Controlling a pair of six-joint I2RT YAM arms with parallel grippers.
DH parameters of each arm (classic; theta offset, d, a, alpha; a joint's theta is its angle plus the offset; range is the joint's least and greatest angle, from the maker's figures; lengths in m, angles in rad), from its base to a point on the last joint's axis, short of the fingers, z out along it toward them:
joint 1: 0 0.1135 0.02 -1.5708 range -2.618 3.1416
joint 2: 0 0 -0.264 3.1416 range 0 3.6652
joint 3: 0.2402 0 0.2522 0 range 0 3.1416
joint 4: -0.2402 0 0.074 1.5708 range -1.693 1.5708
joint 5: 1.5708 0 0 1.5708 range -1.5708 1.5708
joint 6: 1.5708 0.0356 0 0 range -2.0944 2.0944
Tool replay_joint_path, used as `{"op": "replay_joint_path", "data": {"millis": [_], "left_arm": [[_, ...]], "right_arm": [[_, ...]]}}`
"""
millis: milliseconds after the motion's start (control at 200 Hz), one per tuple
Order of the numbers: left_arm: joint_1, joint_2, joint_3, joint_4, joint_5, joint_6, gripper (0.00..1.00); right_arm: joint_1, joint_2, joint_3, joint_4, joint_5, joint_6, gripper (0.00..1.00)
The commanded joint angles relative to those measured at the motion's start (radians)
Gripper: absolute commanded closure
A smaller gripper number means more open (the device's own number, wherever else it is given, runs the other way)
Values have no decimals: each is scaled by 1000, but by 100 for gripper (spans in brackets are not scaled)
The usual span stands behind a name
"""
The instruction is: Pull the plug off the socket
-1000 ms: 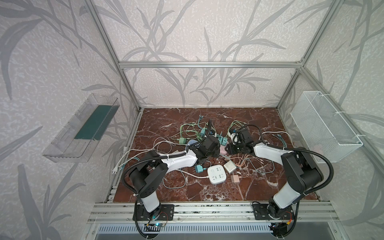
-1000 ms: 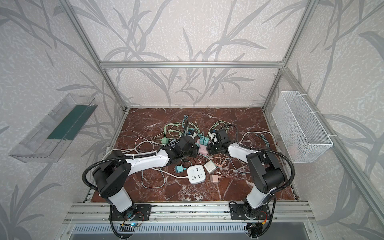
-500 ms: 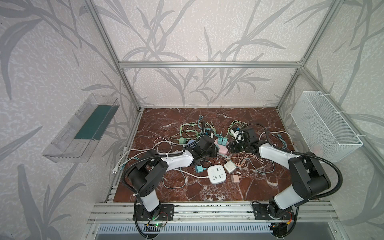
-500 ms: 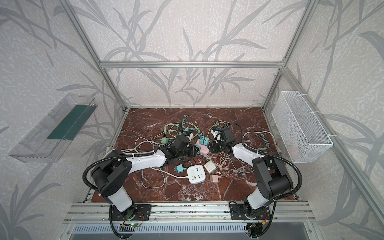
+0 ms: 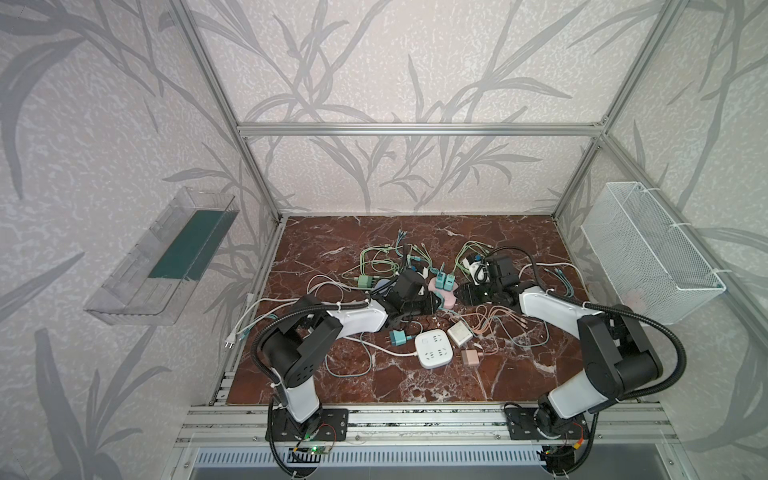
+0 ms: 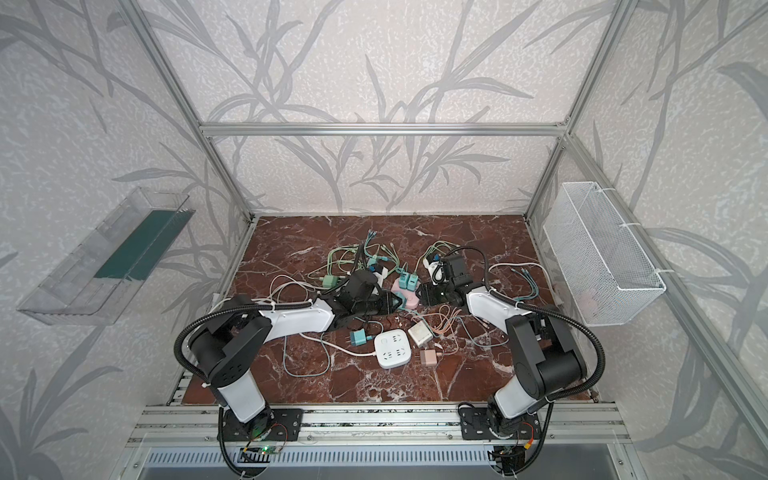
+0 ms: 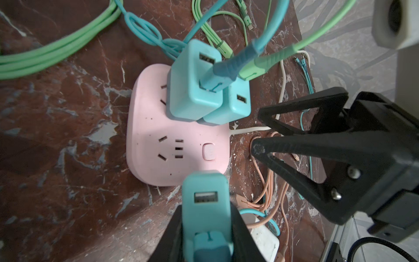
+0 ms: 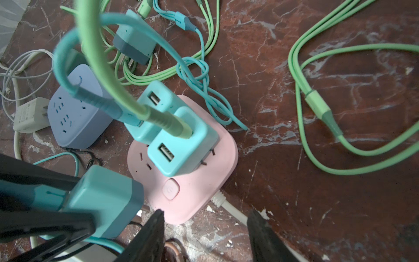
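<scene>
Teal plug [image 7: 205,192] is hanging clenched in my left hand [image 7: 205,219], just beside the socket [image 7: 154,163]; my right hand [image 8: 206,213] is idling released nearby. I'm fearing its cable [image 7: 212,246] dragging the unbraced socket.

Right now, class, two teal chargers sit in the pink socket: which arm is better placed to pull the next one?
Probably right. The right pincer stands open and empty beside the pink socket, near the plugged chargers. The left pincer is shut on a teal charger already out of the socket.
</scene>
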Motion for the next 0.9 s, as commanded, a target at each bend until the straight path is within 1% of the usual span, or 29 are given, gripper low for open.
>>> {"op": "replay_joint_path", "data": {"millis": [0, 105, 195, 480, 620, 725, 895], "left_arm": [[3, 17, -13, 17, 14, -29, 71], [3, 24, -4, -6, 4, -31, 68], [3, 29, 12, -47, -12, -25, 63], [5, 18, 29, -142, -70, -8, 51], [8, 18, 41, -172, -90, 2, 46], [9, 12, 54, -206, -106, 8, 39], [10, -7, 64, -247, -142, 27, 32]], "right_arm": [[-7, -16, 5, -2, -12, 2, 41], [-7, -18, 5, -2, -11, -1, 41], [-7, -22, 8, -1, -15, -7, 40], [-7, -45, 10, -4, -46, -29, 30], [-7, -58, -3, 2, -41, -31, 28], [-7, -63, -6, 2, -43, -31, 28], [-7, -79, -18, 14, -48, -31, 26]]}}
